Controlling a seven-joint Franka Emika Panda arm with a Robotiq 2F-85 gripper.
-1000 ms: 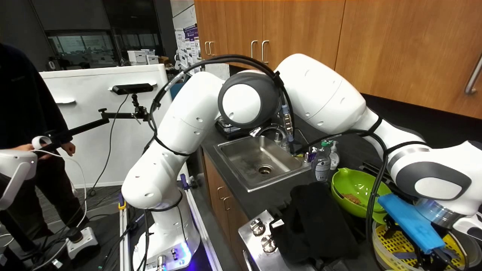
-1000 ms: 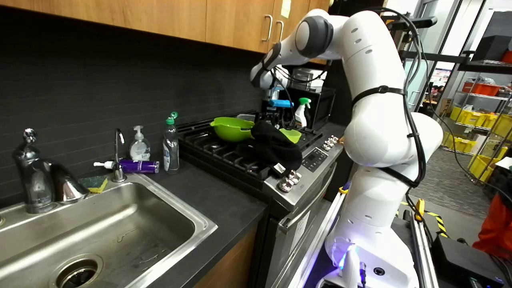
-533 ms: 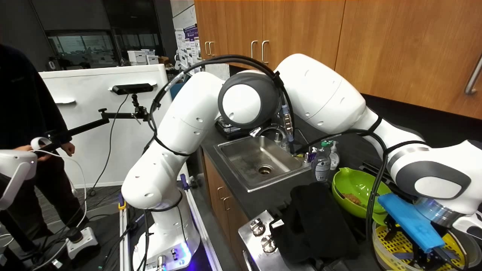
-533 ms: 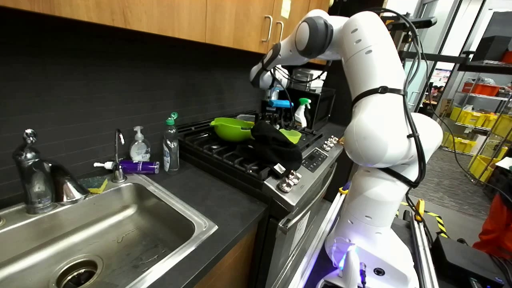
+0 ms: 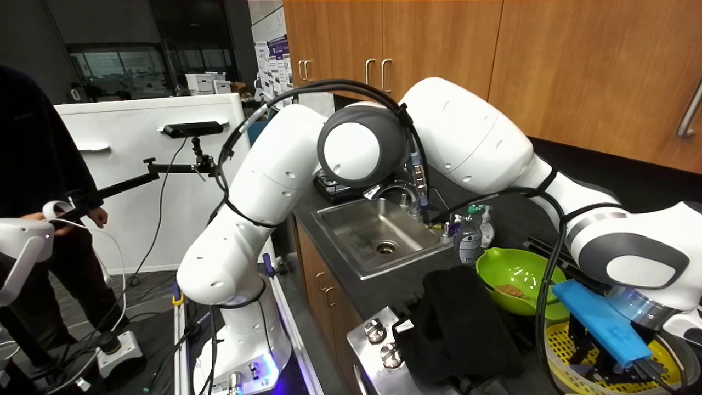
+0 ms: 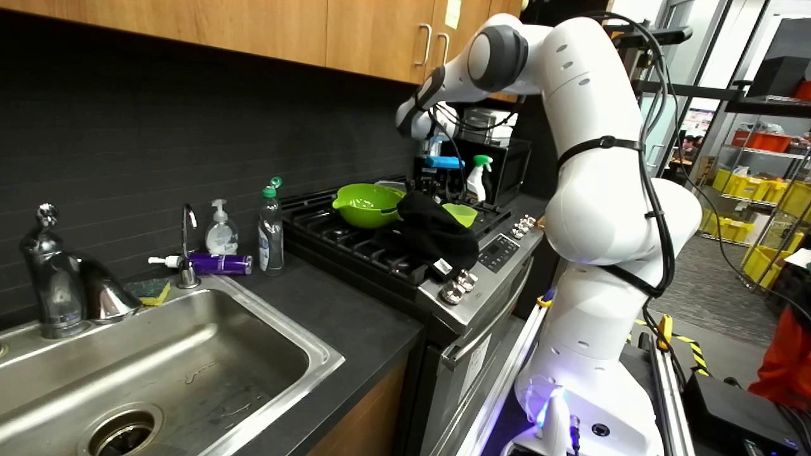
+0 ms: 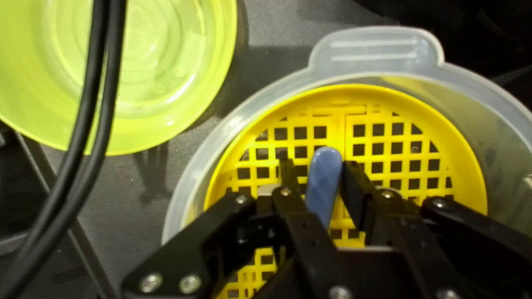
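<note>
My gripper [image 7: 318,163] points down into a yellow mesh basket [image 7: 473,176], which sits inside a see-through tub [image 7: 376,50]. A flat blue rounded stick [image 7: 325,174] stands out between its black fingers [image 7: 356,182]. The right finger lies close along the stick, perhaps touching it, while a gap shows on the left side. The jaws are part way apart; the stick's lower end is hidden behind the gripper. In an exterior view the blue bar on the hand [image 5: 600,323] hangs over the tub, and the black fingers show below it.
A green bowl [image 5: 513,274] with brown grains stands beside the tub on the stove. A pale green dish [image 7: 199,91] is near the tub. Black cloth [image 6: 437,234] lies on the burners. Cables [image 7: 89,108] cross the wrist view. A spray bottle [image 6: 476,180] stands behind.
The fingers have drawn together over the last second. The green bowl, tilted before, now sits more level and has shifted slightly away from the gripper. The arm has barely moved.
</note>
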